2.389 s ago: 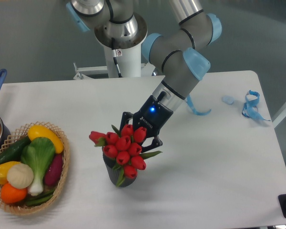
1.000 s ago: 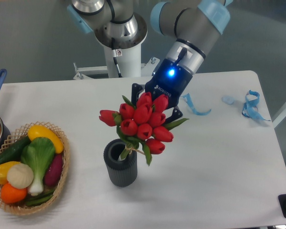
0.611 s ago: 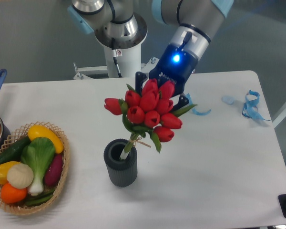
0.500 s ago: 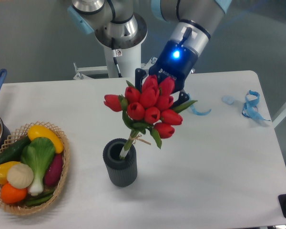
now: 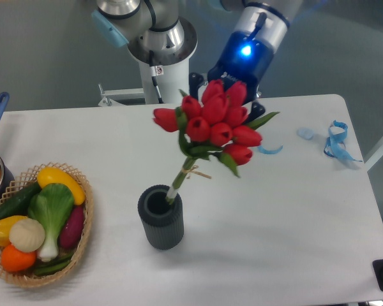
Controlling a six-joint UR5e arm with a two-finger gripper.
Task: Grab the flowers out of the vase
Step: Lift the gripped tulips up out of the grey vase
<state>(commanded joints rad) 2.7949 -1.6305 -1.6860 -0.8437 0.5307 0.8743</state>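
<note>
Fixed cam: the tool [image 5: 226, 95] is up higher than half a sec ago, squeezed shut on the flowers [image 5: 217, 124]. Stem tips now just at the mouth of the vase [image 5: 160, 217], below-left of tool. Almost out; bit more lift needed.

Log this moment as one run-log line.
phase: lifting | gripper: shut on flowers | stem tips at mouth of vase, not clear | vase upright on table
</note>
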